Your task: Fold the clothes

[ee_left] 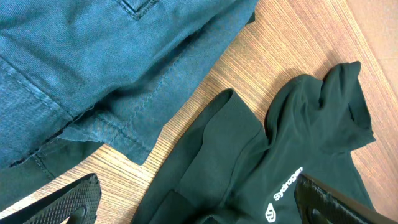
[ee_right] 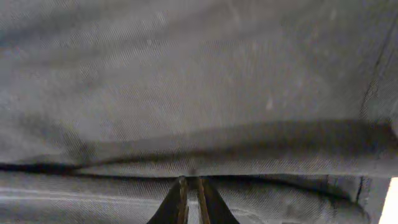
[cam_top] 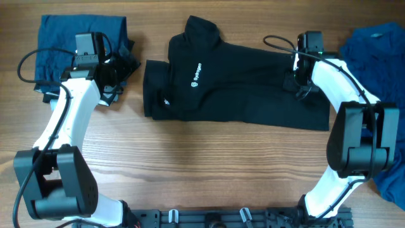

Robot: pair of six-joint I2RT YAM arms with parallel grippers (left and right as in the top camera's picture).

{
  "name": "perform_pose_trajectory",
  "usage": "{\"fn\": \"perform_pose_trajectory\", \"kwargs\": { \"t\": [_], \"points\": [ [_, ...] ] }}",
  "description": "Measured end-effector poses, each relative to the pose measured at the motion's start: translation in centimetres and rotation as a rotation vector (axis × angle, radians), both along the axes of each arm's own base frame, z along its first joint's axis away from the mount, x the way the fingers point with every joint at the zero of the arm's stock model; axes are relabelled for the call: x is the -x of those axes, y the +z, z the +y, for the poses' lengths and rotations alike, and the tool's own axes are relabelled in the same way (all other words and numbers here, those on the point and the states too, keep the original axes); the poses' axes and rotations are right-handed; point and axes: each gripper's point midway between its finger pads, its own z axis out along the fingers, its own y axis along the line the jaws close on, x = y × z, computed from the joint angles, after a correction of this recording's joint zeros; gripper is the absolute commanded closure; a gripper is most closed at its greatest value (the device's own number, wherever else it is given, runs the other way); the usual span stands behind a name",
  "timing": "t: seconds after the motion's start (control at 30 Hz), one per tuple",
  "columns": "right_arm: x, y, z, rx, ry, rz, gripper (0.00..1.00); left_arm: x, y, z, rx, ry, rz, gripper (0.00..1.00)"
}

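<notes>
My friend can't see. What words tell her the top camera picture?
A black shirt with a small white logo lies partly folded on a wooden table. The robot's right gripper sits at its right end; the left gripper hangs open by a folded blue garment. More blue cloth lies far right.
</notes>
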Motion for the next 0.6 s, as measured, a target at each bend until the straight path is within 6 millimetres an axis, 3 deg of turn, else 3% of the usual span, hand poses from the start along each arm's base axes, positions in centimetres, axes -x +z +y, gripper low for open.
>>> {"fn": "perform_pose_trajectory", "kwargs": {
  "t": [0.17, 0.33, 0.47, 0.6],
  "points": [
    [-0.1, 0.1, 0.0, -0.014, 0.009, -0.001, 0.95, 0.0, 0.0, 0.0, 0.0, 0.0, 0.0, 0.0],
    [4.2, 0.0, 0.6, -0.091, -0.024, 0.181, 0.93, 0.0, 0.0, 0.0, 0.0, 0.0, 0.0, 0.0],
    [5.2, -0.7, -2.2, -0.028, -0.12, 0.197, 0.93, 0.0, 0.0, 0.0, 0.0, 0.0, 0.0, 0.0],
    [4.4, -1.7, -4.3, -0.016, -0.179, 0.131, 0.93, 0.0, 0.0, 0.0, 0.0, 0.0, 0.0, 0.0]
  ]
}}
